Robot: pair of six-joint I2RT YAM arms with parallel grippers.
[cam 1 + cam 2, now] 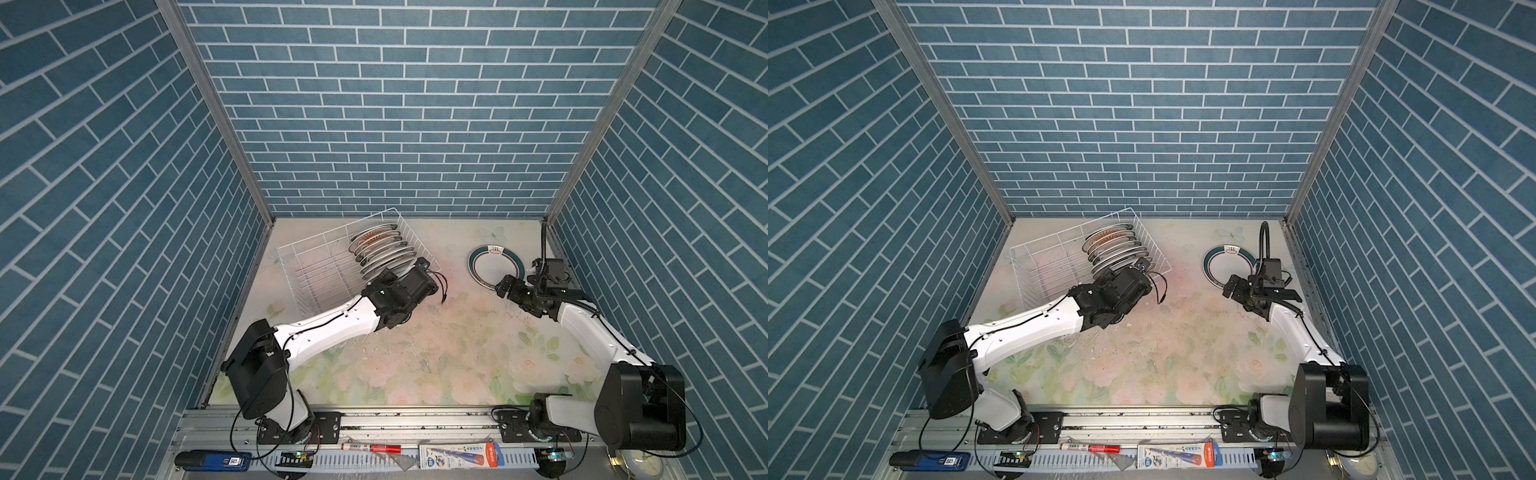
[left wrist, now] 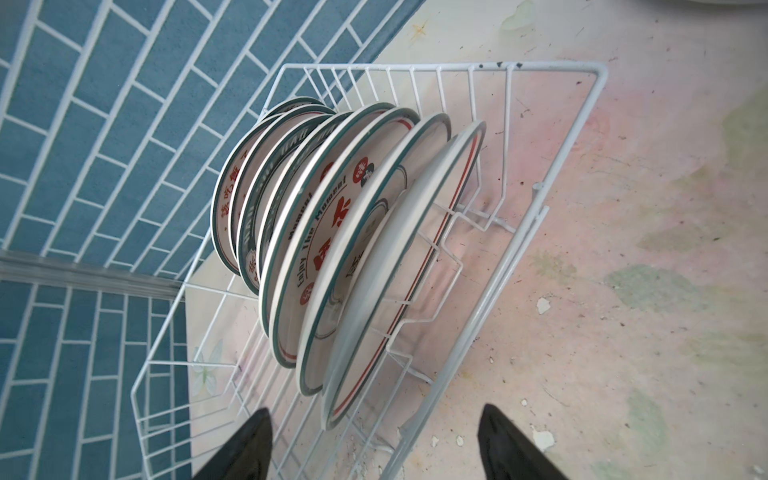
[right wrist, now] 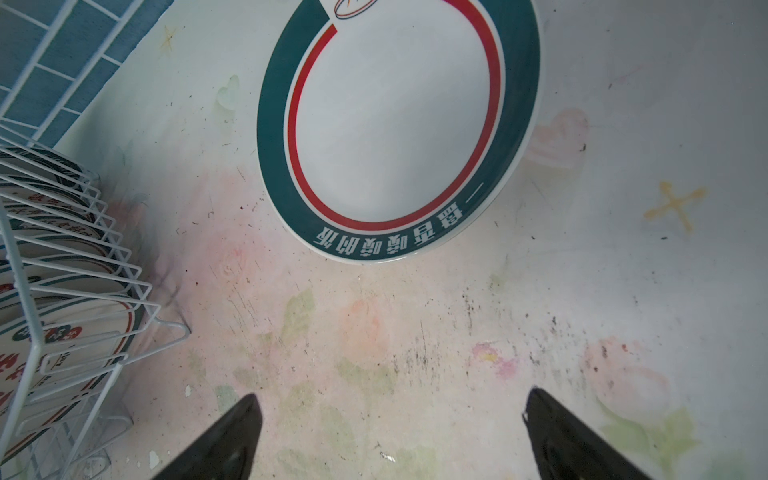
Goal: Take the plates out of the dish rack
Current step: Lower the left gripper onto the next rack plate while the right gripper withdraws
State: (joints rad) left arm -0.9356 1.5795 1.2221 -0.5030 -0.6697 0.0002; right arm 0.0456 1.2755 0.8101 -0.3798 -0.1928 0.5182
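**Grey metal front rail [image 1: 415,428] to far corner: one out, rest racked**

On that rail, at the 6 o'c edge of both top views, lie a red-and-white marker pen [image 1: 371,448] and a blue-and-black box-shaped device [image 1: 216,460]. Beyond is the worn floral-print tabletop [image 1: 436,353].

The white wire rectangular dish rack [image 2: 453,65] sits twd 11 o'c, angled, near the blue brick-pattern back wall [image 1: 415,124]. Abt eight round ceramic plates w/ green rims [image 2: 332,232] stand on edge btwn its prongs, bunched at the rack's 3 o'c end.

The black left gripper [image 2: 376,415] is at the row's 6 o'c end. Its fingers are fairly wide, w/ the nearest plate's rim and the rack's wire edge showing btwn them. No contact seen, nothing held.

A single round white plate w/ green band and red ring [image 3: 395,124] lies flat, face up, at 1 o'c on the table, well apart from the rack. The right gripper [image 3: 393,395] is just beside its 5 o'c edge, fingers spread wide over bare table, nothing held.
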